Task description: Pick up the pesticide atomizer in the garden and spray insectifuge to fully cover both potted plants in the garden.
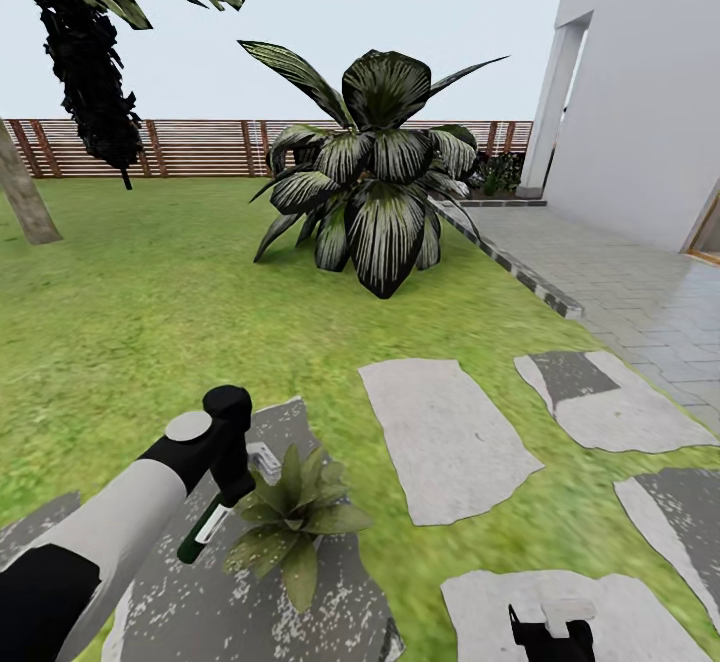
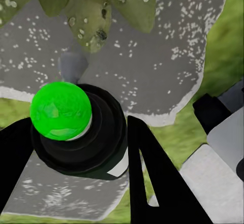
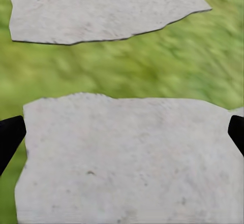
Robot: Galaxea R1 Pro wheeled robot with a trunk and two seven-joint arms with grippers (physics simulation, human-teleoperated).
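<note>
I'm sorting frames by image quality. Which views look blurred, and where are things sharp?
Head view: grass smeared near the stepping stones, shrub fairly crisp. Left wrist view: pesticide atomizer with its green cap sharp in the left claw, potted plant slightly soft. Right wrist view: grass streaked with blur, stone edges clearer.

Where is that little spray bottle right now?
The pesticide atomizer is clamped in the robot's left hand, low at the head view's left, just beside a small potted plant on a grey stepping stone.
</note>
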